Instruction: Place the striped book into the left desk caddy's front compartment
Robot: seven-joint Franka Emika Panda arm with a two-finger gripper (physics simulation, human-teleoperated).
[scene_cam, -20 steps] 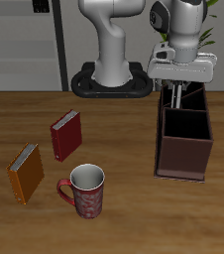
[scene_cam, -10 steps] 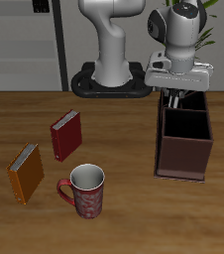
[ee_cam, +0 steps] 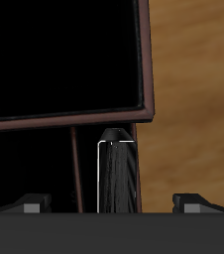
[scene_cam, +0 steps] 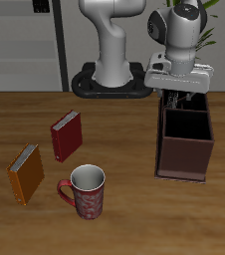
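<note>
The striped book [ee_cam: 118, 171] shows edge-on in the wrist view as a thin dark slab with a white outline; its stripes are hidden. It stands upright in a narrow compartment of the left desk caddy [scene_cam: 184, 164], beside a thin partition [ee_cam: 76, 169] and next to the large compartment [ee_cam: 64, 55]. My gripper [scene_cam: 180, 100] hovers over the caddy's far end. In the wrist view my gripper [ee_cam: 112, 204] is open, and its fingers [ee_cam: 30, 204] stand well apart on either side of the book without touching it. The hand partly hides the book in the exterior view.
A red book [scene_cam: 67, 136] and an orange book [scene_cam: 26, 174] stand propped on the table across from the caddy. A dark red mug [scene_cam: 86, 191] stands near the table's front edge. The robot base [scene_cam: 112, 80] is at the back.
The hand has come lower over the caddy's far end during the first half second. Since then it has hardly moved.
</note>
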